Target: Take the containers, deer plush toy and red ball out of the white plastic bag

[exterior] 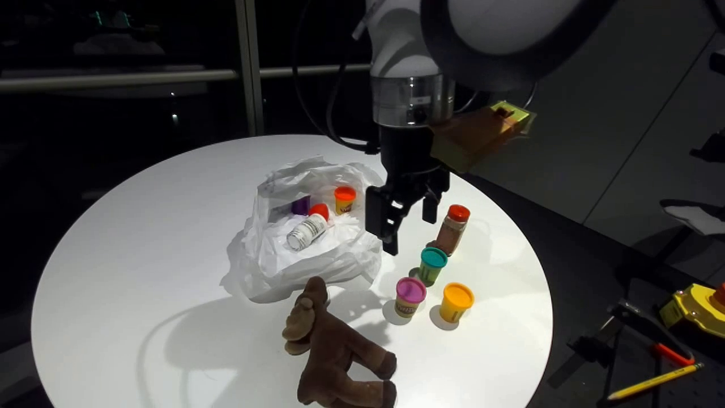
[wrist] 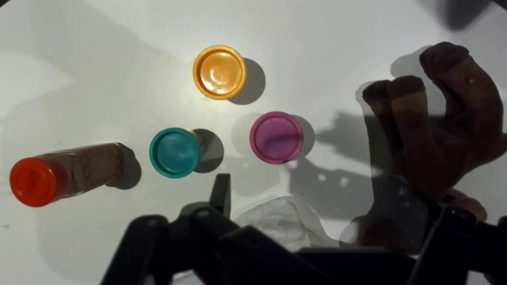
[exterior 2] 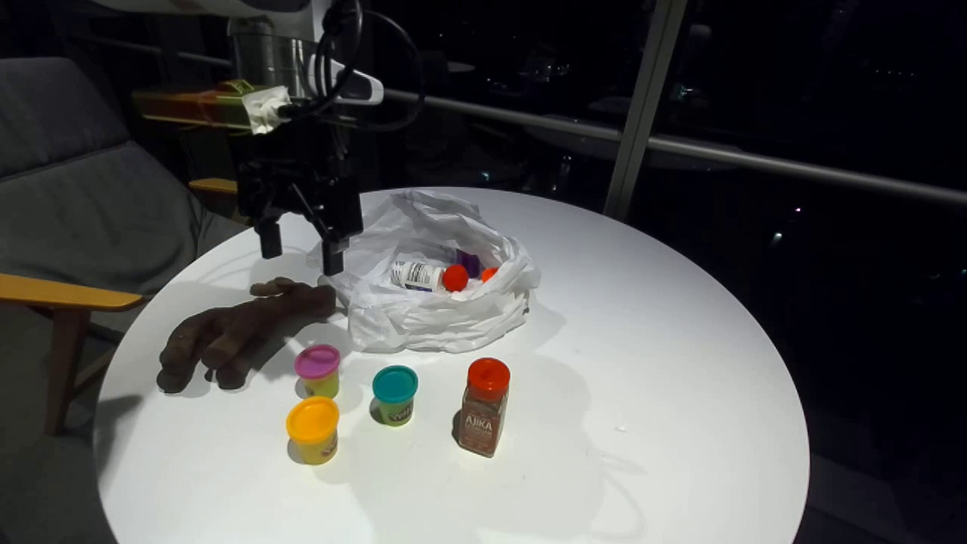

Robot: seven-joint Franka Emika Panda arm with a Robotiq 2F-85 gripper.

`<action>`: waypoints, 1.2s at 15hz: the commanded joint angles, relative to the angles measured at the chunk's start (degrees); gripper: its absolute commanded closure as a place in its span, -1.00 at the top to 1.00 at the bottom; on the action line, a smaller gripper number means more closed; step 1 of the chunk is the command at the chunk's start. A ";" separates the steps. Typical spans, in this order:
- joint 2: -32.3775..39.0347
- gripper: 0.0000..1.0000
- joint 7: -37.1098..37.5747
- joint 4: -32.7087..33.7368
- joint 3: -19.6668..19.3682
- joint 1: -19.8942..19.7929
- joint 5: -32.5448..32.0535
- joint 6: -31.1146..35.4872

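- Jaws spread wide around nothing, the hand (exterior 2: pixel 301 255) hangs above the bench (exterior 2: pixel 665 363), with the deer plush (exterior: pixel 330 341) lying below
- Beside and below it, the white bag (exterior 2: pixel 434 325) holds a bottle (exterior: pixel 307 231), likely light, stiff and slick, best gripped across its middle; the red round (exterior 2: pixel 455 277) at its end may be cap or ball
- Loose bag walls could snag, so a steep approach suits; beyond the bag, bare bench runs to a round edge

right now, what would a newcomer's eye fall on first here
Probably the crumpled white plastic bag, gaping open on the round white table with a white bottle lying inside. Next, the brown plush toy lying outside the bag, dark against the white. Above the table hangs the open gripper, holding nothing.
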 commanded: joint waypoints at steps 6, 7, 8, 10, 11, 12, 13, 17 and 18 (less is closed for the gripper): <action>14.44 1.00 -2.07 21.30 -1.96 -4.41 4.63 1.21; 15.75 1.00 -2.24 23.19 -2.01 -5.04 5.55 1.41; 17.10 1.00 -2.42 25.04 -2.05 -5.79 6.73 1.46; 19.43 1.00 -2.64 28.50 -1.96 -6.95 8.92 0.79; 20.67 1.00 -2.84 29.99 -2.00 -7.55 9.89 0.70; 21.63 1.00 -2.86 31.46 -1.76 -8.15 11.21 0.30; 22.56 1.00 -2.78 32.59 -1.53 -8.67 12.57 0.15; 25.74 1.00 -2.14 36.00 -1.18 -9.84 16.93 -0.86; 26.31 1.00 -1.91 36.14 -1.21 -9.97 17.78 -0.81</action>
